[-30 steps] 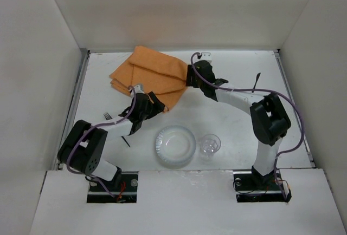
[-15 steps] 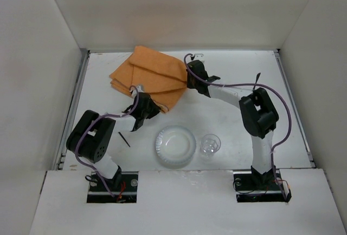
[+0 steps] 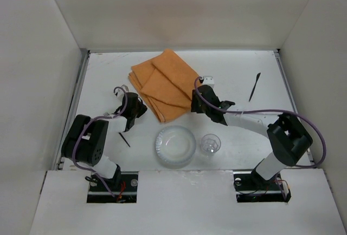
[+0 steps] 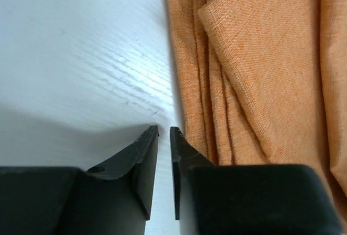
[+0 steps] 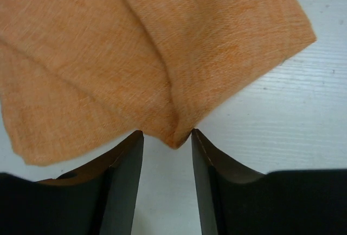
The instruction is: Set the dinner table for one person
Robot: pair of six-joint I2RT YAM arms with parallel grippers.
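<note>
The dinner table [image 3: 244, 67] is the white tabletop with white walls on three sides. An orange cloth placemat [image 3: 162, 82] lies folded and rumpled at its far middle. My right gripper [image 3: 195, 100] is at the cloth's near right corner. In the right wrist view its jaws [image 5: 167, 133] stand open and empty, with a corner of the cloth [image 5: 135, 56] showing below between the tips. My left gripper [image 3: 135, 109] rests low on the table just left of the cloth's near edge. In the left wrist view [image 4: 164, 129] it is shut to a thin slit and empty, with the cloth [image 4: 260, 67] beside its right finger.
A clear plate [image 3: 175, 145] and a clear glass [image 3: 210, 144] stand near the front middle. A black knife [image 3: 255, 86] lies at the far right. A thin black utensil [image 3: 124, 139] lies on the near side of the left gripper.
The cloth has slid right and toward the front with the right gripper, which pulled back nearer. The left gripper has moved left, off the cloth's near corner.
</note>
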